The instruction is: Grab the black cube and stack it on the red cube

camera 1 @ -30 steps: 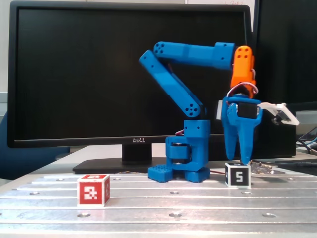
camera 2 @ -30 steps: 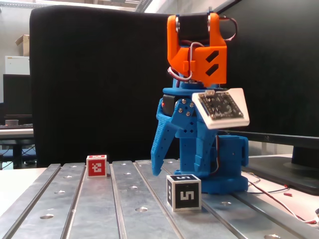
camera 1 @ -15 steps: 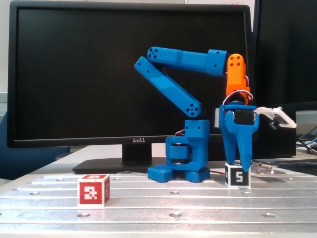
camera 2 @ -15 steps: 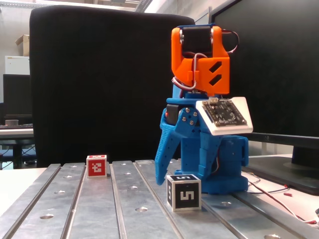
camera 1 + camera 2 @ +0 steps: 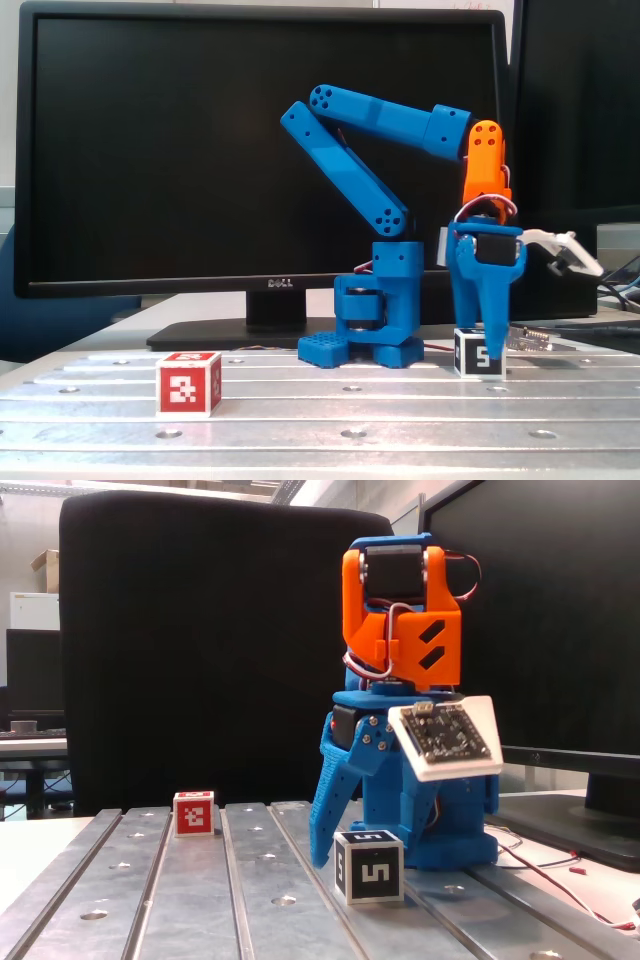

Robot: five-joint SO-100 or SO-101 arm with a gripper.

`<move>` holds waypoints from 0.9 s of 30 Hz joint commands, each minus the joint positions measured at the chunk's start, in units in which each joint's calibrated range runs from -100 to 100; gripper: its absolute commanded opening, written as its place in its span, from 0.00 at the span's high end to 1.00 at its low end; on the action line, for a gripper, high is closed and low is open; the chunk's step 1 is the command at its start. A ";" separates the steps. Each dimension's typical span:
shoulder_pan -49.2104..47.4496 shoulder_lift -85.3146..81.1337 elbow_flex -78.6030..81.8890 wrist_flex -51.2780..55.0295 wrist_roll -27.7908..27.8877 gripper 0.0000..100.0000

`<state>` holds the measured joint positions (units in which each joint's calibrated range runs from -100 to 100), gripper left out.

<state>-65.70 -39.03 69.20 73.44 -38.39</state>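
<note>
Pointing straight down, the blue gripper (image 5: 487, 335) (image 5: 345, 855) has its fingers spread apart, its tips low around the black cube (image 5: 479, 356) (image 5: 368, 866). One finger (image 5: 328, 815) shows clear to the left of that cube in a fixed view; the other is hidden behind it.

Both cubes sit on a grooved metal table (image 5: 340, 410) (image 5: 260, 900) with bolt holes. A dark monitor (image 5: 200, 150) stands behind the arm's base, and an office room shows at the far left of a fixed view.

Well apart from the gripper, the red cube (image 5: 188, 384) (image 5: 193, 814) rests on the table.
</note>
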 commanded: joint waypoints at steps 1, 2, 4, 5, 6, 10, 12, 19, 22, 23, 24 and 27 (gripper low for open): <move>-0.19 0.26 -0.14 -0.80 0.30 0.72; -0.34 0.26 -0.14 -0.89 0.30 0.72; -0.41 0.26 -0.14 -1.15 0.30 0.72; -0.41 0.26 -0.14 -1.15 0.30 0.72; -0.41 0.26 -0.05 -1.23 0.30 0.72; -0.48 0.26 1.13 -1.83 0.25 0.72; -0.56 0.26 1.22 -2.00 0.20 0.72; -0.56 0.26 1.49 -3.03 0.30 0.72; -0.56 0.26 1.58 -3.20 0.30 0.72; -0.56 0.43 1.58 -3.28 0.30 0.72; -0.56 0.51 1.67 -3.28 0.30 0.72; -0.34 0.35 2.03 -3.28 0.30 0.72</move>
<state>-66.15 -38.69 71.38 69.83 -38.28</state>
